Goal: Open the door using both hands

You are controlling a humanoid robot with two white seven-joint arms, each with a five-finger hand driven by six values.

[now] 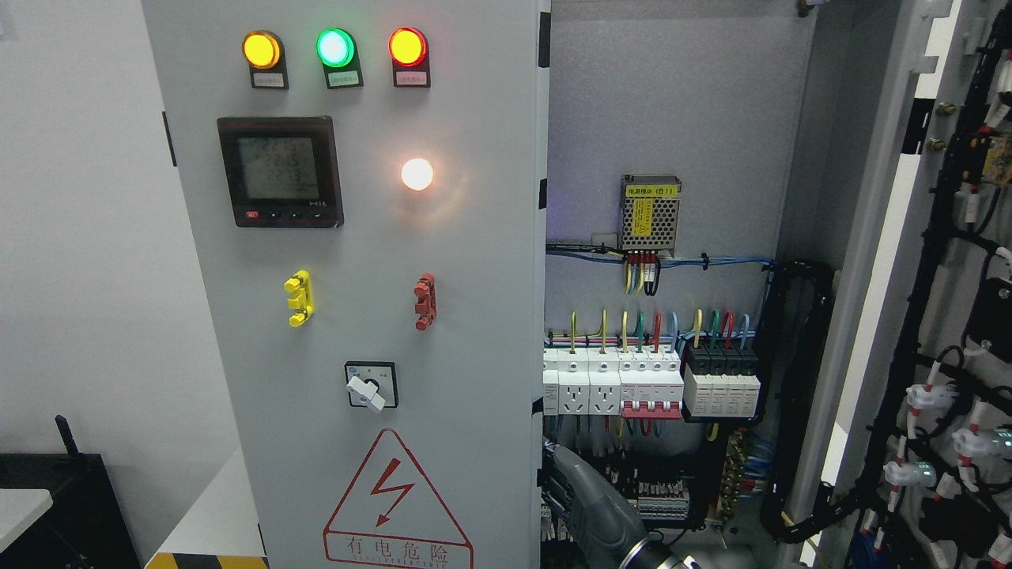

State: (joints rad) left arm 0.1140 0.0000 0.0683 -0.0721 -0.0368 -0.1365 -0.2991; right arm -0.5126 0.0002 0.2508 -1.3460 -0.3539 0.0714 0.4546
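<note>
We face an electrical cabinet whose left door (379,316) is closed and carries three indicator lamps (334,47), a digital meter (280,171), a rotary switch (370,385) and a red hazard triangle (395,506). The right door (949,316) stands swung wide at the picture's right edge, its inner face laced with wiring, so the interior is exposed: a power supply module (650,213) above, a row of breakers and sockets (648,379) below. One grey robot arm (601,514) rises from the bottom edge just right of the closed door's free edge, inside the opening; we judge it is placed there to reach that edge. Its hand is hidden behind the door, so we cannot tell whether it grips, but it is our right arm.
</note>
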